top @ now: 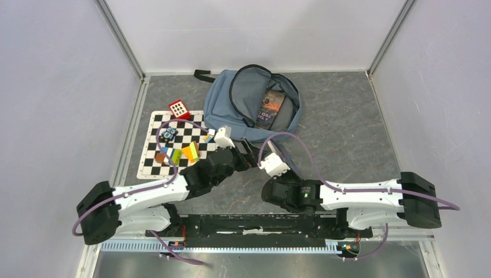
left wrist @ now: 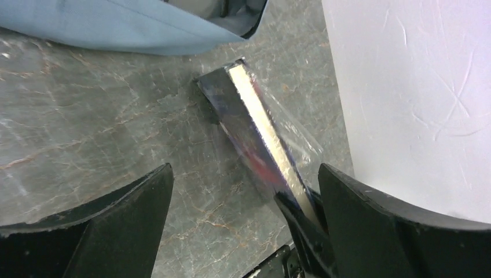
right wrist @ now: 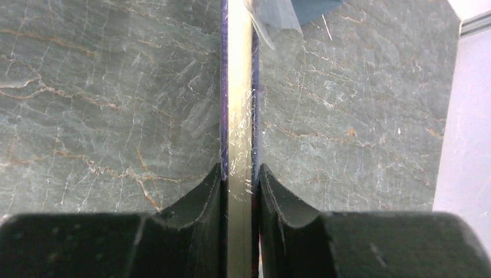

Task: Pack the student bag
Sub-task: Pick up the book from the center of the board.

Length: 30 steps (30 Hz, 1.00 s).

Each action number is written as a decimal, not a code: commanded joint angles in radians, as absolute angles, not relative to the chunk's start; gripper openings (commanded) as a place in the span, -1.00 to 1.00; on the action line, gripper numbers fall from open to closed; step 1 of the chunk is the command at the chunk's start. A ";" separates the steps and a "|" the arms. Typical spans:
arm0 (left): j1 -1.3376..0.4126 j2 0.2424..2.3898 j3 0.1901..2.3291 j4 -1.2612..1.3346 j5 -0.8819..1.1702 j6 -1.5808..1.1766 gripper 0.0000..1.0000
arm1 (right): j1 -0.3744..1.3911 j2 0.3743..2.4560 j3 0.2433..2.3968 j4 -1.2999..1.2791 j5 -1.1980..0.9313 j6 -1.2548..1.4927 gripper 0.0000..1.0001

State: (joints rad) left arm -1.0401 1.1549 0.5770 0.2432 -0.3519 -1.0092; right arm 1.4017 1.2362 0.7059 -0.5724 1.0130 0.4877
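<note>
Left to right: a chequered mat (top: 151, 157) carries small coloured blocks (top: 180, 153), apparently items not yet packed. The left arm lies low, stretched diagonally from its near-left base toward the table's (top: 353, 136) centre. The left gripper (left wrist: 244, 179) stands wide, its fingers flanking a thin plastic-wrapped book (left wrist: 255, 119) without touching it. Behind, at centre back, the student bag (top: 224, 110) lies flat on the table with its main zip open and its mouth gaping toward the arms. One book (top: 271, 109) is already inside. The right gripper (right wrist: 240, 174) is clamped narrowly on the wrapped book, pinching its page edge so that it stands on edge and points at the bag. This is probably the slimmest presentation for slipping through the opening. The right arm runs along the near edge from its right-hand base, then bends at the elbow so the wrist reaches forward — low, nearly level with the table.
</note>
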 commanded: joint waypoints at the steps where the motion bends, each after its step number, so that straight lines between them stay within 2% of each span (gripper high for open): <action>1: -0.996 1.030 0.631 0.085 -0.412 -0.923 0.99 | 1.302 1.152 0.759 -0.501 0.953 0.392 -1.00; 4: -0.899 0.991 0.671 -0.047 -0.320 -0.876 0.99 | 1.188 1.081 0.785 -0.412 0.788 0.284 -1.00; 10: -0.711 1.049 0.836 -0.254 -0.146 -0.726 0.99 | 1.003 1.043 0.889 -0.381 0.524 0.186 -1.00; 15: -0.527 1.185 0.951 -0.260 0.059 -0.688 0.99 | 0.928 1.033 1.002 -0.394 0.351 0.181 -1.00; 21: -0.336 1.376 1.071 -0.176 0.203 -0.734 0.99 | 0.781 1.102 1.106 -0.366 0.198 0.169 -1.00; 25: -0.269 1.534 1.192 -0.058 0.264 -0.770 0.99 | 0.640 1.184 1.188 -0.285 0.117 0.229 -1.00; 30: -0.264 1.713 1.363 -0.080 0.254 -0.766 0.99 | 0.510 1.264 1.240 -0.181 0.065 0.374 -1.00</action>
